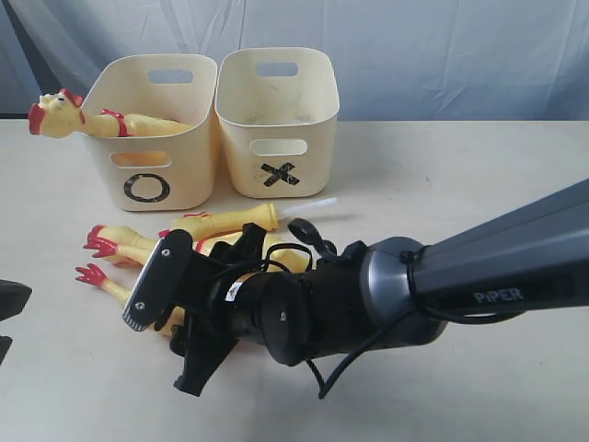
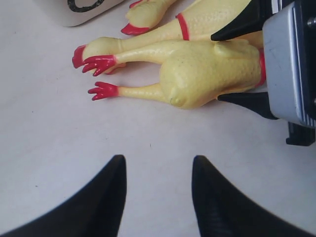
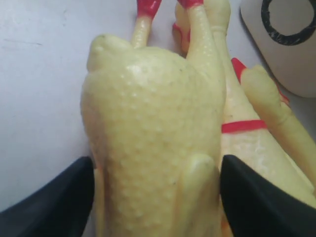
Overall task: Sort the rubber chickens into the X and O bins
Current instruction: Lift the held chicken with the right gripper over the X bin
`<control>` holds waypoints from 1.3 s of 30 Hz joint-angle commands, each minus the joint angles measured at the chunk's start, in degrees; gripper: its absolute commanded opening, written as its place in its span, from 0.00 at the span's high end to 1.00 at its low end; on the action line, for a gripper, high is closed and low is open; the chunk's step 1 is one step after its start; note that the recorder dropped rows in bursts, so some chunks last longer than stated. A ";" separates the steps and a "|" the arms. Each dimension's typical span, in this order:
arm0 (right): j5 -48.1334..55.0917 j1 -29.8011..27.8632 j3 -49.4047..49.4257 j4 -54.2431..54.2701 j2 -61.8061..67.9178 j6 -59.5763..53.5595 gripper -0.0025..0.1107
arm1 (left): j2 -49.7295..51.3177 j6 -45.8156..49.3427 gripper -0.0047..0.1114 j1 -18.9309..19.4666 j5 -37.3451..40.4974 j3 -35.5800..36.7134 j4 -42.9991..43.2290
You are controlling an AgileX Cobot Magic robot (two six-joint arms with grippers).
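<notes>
Foremost, the right arm: right gripper, jaws spread astride a rubber chicken laid on the cream table beside other chickens. The left gripper: jaws parted, nothing held. O bin: one chicken contained, head over the rim. X bin set alongside. Pale blue cloth hung behind.

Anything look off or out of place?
One rubber chicken sits in the O bin with its head and neck hanging out over the rim. A thin pale strip lies in front of the X bin.
</notes>
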 commanded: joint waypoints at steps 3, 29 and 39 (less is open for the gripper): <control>0.78 0.06 -0.11 -0.07 0.22 -0.29 0.64 | -0.25 -0.36 0.61 -0.16 -0.18 0.12 0.01; -2.03 0.06 -0.11 8.93 -14.70 0.00 0.99 | -0.25 -0.36 0.61 -0.16 -0.18 0.12 0.01; -25.86 -3.01 -0.27 12.55 -17.63 0.00 0.99 | -0.25 -0.36 0.61 -0.16 -0.29 0.12 -0.21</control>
